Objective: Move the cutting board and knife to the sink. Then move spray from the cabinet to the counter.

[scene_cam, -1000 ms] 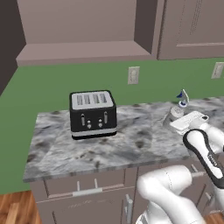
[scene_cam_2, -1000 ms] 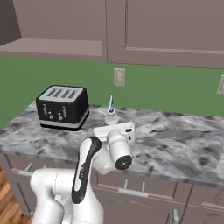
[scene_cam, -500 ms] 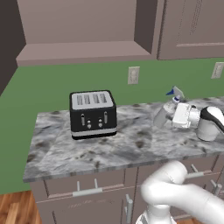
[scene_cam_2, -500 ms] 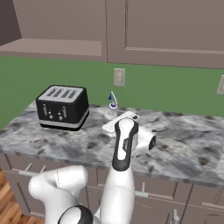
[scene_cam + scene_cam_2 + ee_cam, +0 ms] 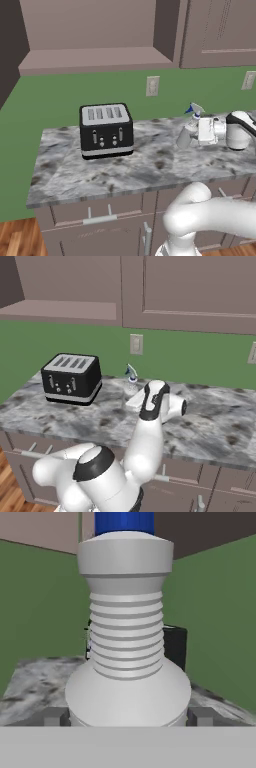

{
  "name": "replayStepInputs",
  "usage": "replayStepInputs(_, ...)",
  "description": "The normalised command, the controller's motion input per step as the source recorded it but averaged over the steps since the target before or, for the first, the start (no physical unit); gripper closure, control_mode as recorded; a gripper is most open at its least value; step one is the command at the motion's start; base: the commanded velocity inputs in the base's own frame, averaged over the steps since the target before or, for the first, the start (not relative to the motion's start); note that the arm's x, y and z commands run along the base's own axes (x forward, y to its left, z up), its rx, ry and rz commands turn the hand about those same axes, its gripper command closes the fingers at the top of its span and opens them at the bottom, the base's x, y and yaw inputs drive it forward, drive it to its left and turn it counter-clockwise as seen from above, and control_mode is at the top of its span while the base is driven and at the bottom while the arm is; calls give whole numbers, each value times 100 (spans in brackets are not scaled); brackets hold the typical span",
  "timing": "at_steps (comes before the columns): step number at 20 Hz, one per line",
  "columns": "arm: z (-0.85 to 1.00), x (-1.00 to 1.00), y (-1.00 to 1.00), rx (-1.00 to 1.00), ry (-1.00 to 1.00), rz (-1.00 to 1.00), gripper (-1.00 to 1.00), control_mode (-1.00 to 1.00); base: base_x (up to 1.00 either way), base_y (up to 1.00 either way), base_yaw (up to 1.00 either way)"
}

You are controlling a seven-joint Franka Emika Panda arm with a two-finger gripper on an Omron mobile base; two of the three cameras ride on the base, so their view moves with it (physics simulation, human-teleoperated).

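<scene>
The spray, a slim pale bottle with a blue nozzle, leans over the marbled counter to the right of the toaster. My gripper reaches it from the right, and its fingers press on both sides of the bottle's body, just below the shoulder. In the right base view the spray rises just behind my hand. I cannot tell whether its base touches the stone. The cabinet's doorless recess is up at the left. The cutting board, knife and sink are out of view.
A black toaster stands on the counter's left part, also seen in the right base view. Wall outlets sit on the green backsplash. Drawers with steel handles run below the counter edge.
The arm has swung its elbow out and the hand has rolled over. The spray has gone with the hand, slightly left and lower over the counter.
</scene>
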Motion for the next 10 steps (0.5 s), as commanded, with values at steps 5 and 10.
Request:
replayStepInputs(5,-38,9,37,-9,0,0,100,-100,0,0,0)
replayStepInputs(10,-27,10,41,-5,0,1,100,-100,0,0,0)
